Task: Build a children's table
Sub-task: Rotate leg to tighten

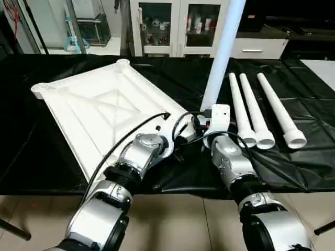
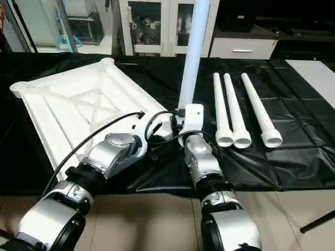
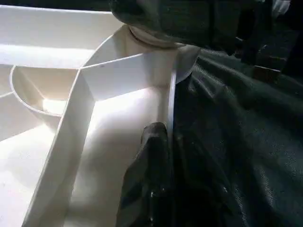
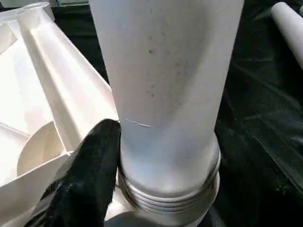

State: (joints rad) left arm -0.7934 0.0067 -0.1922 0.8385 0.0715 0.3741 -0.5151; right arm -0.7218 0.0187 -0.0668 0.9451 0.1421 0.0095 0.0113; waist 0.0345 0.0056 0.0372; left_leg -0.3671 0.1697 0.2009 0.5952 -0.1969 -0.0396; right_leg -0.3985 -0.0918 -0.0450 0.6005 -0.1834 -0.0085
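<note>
Carefully now: with right gripper (image 4: 142, 142) clamped round upright leg (image 1: 222, 49), threads just above the corner socket (image 4: 40, 156) of upturned tabletop (image 1: 99, 104), and left gripper (image 3: 158, 156) pinched on its rim beside, keep vertical, seat threads squarely, then twist

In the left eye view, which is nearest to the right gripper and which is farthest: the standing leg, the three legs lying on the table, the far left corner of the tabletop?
1. The standing leg: the right gripper is at its base, at the tabletop's near corner.
2. The three lying legs: on the black cover, to the robot's right.
3. The far left corner of the tabletop: across the whole ribbed underside.
</note>
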